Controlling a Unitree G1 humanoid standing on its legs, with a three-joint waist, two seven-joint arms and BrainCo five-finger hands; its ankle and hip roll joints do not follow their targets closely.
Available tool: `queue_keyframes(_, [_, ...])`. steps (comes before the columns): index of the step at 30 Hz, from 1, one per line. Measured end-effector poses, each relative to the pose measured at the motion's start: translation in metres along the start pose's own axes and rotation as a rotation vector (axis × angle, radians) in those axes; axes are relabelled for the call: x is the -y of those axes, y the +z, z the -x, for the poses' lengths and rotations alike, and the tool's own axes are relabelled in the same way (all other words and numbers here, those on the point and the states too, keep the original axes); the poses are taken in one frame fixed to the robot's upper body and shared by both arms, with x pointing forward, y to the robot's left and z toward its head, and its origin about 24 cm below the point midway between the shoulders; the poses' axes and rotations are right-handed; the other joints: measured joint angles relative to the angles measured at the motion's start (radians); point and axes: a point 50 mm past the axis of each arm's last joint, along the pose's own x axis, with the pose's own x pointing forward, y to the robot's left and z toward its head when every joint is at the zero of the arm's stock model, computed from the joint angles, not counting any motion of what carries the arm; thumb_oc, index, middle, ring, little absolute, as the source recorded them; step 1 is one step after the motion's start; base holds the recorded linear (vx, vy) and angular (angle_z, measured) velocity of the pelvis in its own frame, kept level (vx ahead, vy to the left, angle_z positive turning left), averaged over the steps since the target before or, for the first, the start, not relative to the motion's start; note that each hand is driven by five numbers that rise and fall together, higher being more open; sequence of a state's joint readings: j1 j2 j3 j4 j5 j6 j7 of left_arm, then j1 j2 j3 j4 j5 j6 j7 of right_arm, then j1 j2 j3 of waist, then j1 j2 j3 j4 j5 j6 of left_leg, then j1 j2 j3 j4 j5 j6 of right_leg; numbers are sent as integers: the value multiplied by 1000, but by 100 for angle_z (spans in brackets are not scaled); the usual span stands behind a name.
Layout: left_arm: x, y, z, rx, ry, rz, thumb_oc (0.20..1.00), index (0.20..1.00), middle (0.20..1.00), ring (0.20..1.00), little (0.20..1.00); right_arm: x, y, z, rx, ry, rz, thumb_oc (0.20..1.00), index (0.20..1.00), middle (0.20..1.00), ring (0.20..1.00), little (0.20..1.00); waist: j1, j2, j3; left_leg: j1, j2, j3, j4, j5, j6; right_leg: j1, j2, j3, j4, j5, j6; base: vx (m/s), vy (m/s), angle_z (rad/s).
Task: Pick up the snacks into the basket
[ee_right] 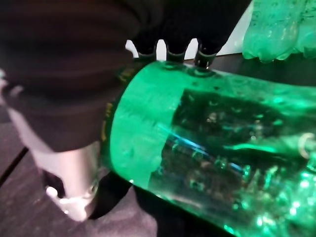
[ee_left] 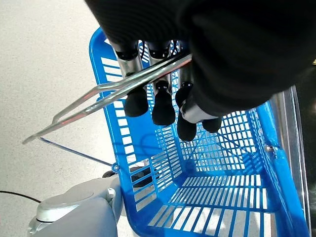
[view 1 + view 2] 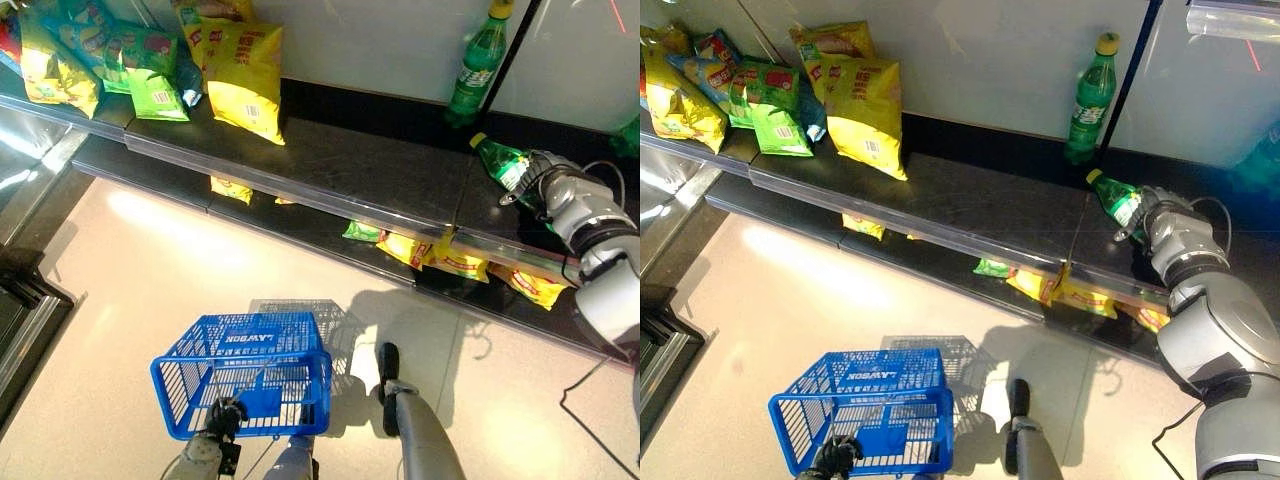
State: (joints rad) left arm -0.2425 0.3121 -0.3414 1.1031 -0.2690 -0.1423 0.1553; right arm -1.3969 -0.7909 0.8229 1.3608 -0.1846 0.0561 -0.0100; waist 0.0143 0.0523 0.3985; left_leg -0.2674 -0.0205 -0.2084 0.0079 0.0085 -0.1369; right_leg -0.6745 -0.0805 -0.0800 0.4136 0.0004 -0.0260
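My right hand [image 3: 1170,232] is open around a green bottle [image 3: 500,160] that lies tilted on the dark upper shelf [image 3: 380,175], cap toward the left. In the right wrist view my fingertips [image 1: 170,51] sit open at the bottle's far edge. My left hand [image 3: 225,415] is shut on the metal handle [image 2: 98,96] of the blue basket [image 3: 170,385], which hangs low over the floor. Its mesh bottom [image 2: 222,197] shows bare. Yellow snack bags [image 3: 245,80] and green snack bags [image 3: 155,95] lean at the shelf's left end.
Another green bottle [image 3: 480,60] stands upright at the back of the shelf. More yellow bags [image 3: 455,260] lie on the lower shelf under the upper shelf's front lip. A dark ledge [image 3: 25,300] runs along the left. Pale floor [image 3: 150,270] lies between shelf and basket.
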Motion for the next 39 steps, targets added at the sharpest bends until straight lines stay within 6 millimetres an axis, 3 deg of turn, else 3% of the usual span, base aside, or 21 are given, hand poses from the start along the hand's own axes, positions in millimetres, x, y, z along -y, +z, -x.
queue_keyframes(1, [0, 0, 0, 0, 0, -1, 200, 200, 200, 200, 200, -1, -1, 0, -1, 0, -8, 426, 426, 426, 426, 426, 0, 0, 0, 0, 0, 0, 0, 0, 0, 0, 0, 0, 0, 0, 0, 0, 0, 0])
queue_keyframes(3, [0, 0, 0, -1, 0, -1, 200, 200, 200, 200, 200, -1, -1, 0, -3, -2, -16, 200, 200, 200, 200, 200, 0, 0, 0, 0, 0, 1, 0, 0, 0, 0, 0, 0, -1, 0, 0, 0, 0, 0])
queue_keyframes(25, [-2, 1, -1, -7, 10, -9, 200, 200, 200, 200, 200, 8, 5, 0, 14, -41, -31, 200, 200, 200, 200, 200, -1, 0, 2, 1, 2, 0, -1, 0, 0, -1, 3, 0, 6, 0, 0, 0, 0, 0])
queue_keyframes(27, [-3, 2, -2, -4, 12, -9, 200, 200, 200, 200, 200, 3, 8, 0, 39, -16, -242, 200, 200, 200, 200, 200, -1, -3, 5, 11, 3, 1, -3, 0, 0, 9, 3, 0, 5, 0, 0, 0, 0, 0])
queue_keyframes(31, [-4, 3, -2, -2, 15, -14, 200, 200, 200, 200, 200, -19, 11, 5, 134, 42, -875, 200, 200, 200, 200, 200, -2, -13, 13, 42, 9, -2, -6, 0, 0, 48, 4, -11, -6, 0, 0, -10, 18, 3])
queue_keyframes(32, [-4, 3, -2, 0, 15, -14, 200, 200, 200, 200, 200, -21, 11, 6, 142, 46, -953, 200, 200, 200, 200, 200, -3, -14, 17, 49, 10, -3, -6, 0, 0, 59, 5, -13, -10, 0, 0, -6, 41, 15])
queue_keyframes(34, [-6, 4, -2, 1, 20, -16, 200, 200, 200, 200, 200, -40, 11, 11, 160, 75, -1223, 200, 200, 200, 200, 200, -4, -19, 20, 68, 16, -8, -8, 0, 0, 90, 8, -22, -32, 1, 1, 16, 46, 14])
queue_keyframes(39, [-9, 11, -1, 45, 26, 13, 200, 200, 200, 200, 200, -60, 20, 27, 252, 128, -1434, 200, 200, 200, 200, 200, -8, -23, 32, 92, 23, -9, -15, 2, 4, 134, 16, -25, -69, 14, 16, 12, 59, 3])
